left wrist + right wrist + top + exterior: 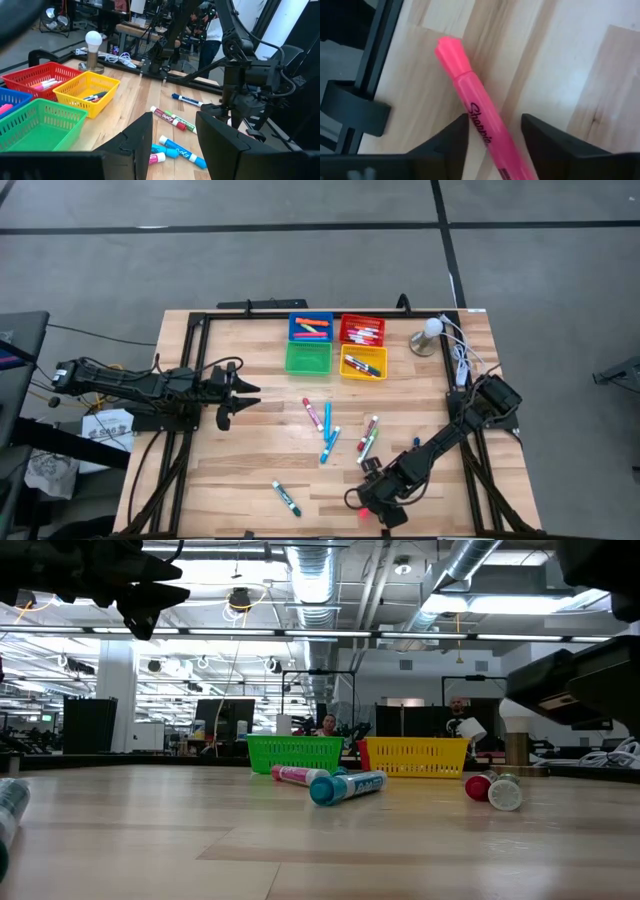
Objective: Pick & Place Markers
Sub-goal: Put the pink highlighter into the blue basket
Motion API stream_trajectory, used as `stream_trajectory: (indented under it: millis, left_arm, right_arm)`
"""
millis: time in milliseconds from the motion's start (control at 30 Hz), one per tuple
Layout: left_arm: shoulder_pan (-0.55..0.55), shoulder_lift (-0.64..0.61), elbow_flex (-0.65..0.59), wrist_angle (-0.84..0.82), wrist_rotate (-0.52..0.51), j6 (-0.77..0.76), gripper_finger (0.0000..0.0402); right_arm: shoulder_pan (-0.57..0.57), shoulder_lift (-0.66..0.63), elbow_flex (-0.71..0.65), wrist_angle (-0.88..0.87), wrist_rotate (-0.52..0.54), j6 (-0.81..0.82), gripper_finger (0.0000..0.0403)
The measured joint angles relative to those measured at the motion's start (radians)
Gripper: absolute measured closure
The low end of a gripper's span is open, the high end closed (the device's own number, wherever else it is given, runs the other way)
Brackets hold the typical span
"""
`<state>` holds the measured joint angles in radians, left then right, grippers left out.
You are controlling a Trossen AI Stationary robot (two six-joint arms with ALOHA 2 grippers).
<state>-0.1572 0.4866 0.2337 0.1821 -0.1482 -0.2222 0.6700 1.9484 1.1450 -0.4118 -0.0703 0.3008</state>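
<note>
Several markers lie flat on the table: a red one (313,413), two blue ones (327,416) (330,445), a red and green pair (368,436), a dark blue one (415,443) and a green one (286,497). A pink highlighter (477,112) lies by the near edge. My right gripper (495,125) (372,505) is open and points down over it, a finger on either side, and I see no touch. My left gripper (240,393) (174,120) is open and holds nothing, hovering above the table's left part.
Four small bins stand at the far side: blue (311,327), red (362,330), green (308,358) and yellow (363,363); the blue, red and yellow ones hold markers. A bulb on a stand (430,335) with white cable is at the far right. A black frame rail (365,75) runs beside the highlighter.
</note>
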Motion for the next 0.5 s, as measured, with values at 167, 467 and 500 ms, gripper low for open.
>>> stream_trajectory:
  millis: [167, 467, 500]
  left_arm:
    - [0.0, 0.0, 0.0, 0.002, 0.0, 0.0, 0.0253]
    - [0.0, 0.0, 0.0, 0.006, 0.0, 0.0, 0.0253]
    - [0.0, 0.0, 0.0, 0.007, 0.0, 0.0, 0.0253]
  right_arm:
    - [-0.002, 0.0, -0.001, -0.003, 0.002, 0.014, 0.0299]
    - [-0.014, 0.001, 0.015, -0.011, -0.068, 0.015, 0.0359]
    - [-0.02, 0.002, 0.023, -0.017, -0.081, 0.016, 0.0359]
